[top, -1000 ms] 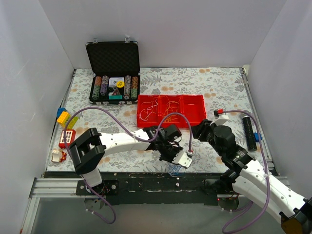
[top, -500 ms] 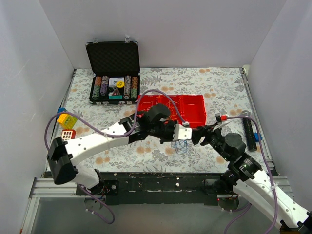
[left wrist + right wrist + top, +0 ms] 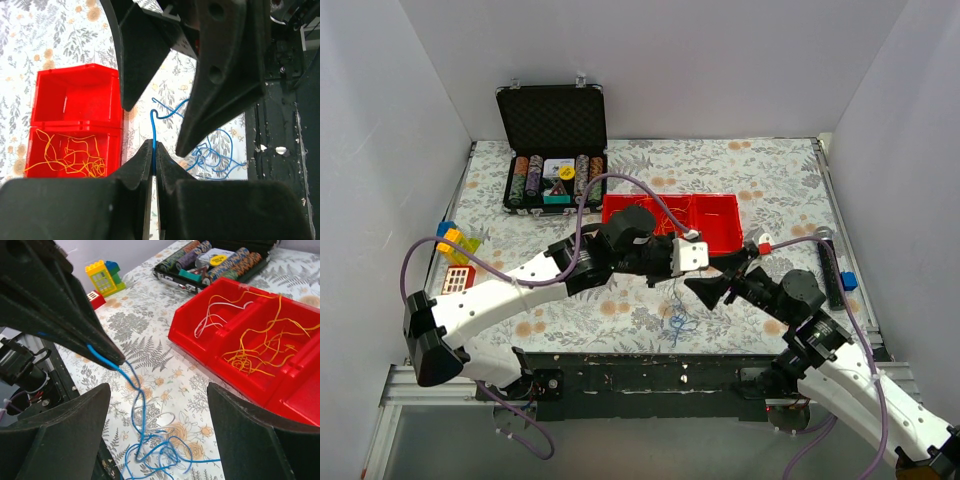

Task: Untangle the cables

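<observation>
Your left gripper (image 3: 153, 145) is pinched shut on the thin blue thread-like cable (image 3: 138, 399), just on the near side of the red plastic tray (image 3: 730, 235), and the cable hangs down from it to a loose heap on the flowered cloth (image 3: 145, 325). Your right gripper (image 3: 704, 289), jaws wide apart and empty, sits right beside that hanging strand. The heap is too fine to tell which loops are knotted.
</observation>
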### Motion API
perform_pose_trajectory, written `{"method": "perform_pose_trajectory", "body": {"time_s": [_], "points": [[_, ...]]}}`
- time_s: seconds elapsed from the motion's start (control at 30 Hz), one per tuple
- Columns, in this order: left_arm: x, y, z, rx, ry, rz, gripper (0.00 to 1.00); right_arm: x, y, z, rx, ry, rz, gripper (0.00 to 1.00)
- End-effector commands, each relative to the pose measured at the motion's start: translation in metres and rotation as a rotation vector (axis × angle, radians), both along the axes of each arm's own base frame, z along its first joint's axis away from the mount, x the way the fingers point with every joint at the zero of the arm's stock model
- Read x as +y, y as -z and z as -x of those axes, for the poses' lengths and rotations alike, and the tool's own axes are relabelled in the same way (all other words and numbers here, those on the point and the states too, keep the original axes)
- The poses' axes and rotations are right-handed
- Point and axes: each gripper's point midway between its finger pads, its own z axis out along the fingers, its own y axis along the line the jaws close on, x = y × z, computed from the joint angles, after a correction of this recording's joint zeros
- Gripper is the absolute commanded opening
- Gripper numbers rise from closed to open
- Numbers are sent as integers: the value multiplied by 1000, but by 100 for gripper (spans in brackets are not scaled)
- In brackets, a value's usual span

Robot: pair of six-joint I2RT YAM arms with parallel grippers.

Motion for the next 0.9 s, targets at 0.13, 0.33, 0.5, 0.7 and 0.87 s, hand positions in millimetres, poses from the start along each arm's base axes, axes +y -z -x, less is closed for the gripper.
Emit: {"method": "perform_pose_trajectory", "body": {"time_s": [0.13, 0.33, 0.5, 0.7, 0.87], "points": [[-3, -51, -5, -55, -18, 104, 0, 20, -24, -5, -93, -58, -62, 83], [-11, -89, 2, -36, 12, 181, 0, 45, -17, -10, -67, -80, -139, 82], [-14, -125, 3, -51, 16, 253, 0, 65, -7, -17, -42, -63, -128, 79], [-11, -201, -3, -145, -18, 403, 0, 56, 45, -16, 57, -6, -86, 78], [-2, -264, -12, -249, -75, 551, 0, 38, 101, -6, 170, 43, -48, 77]]}}
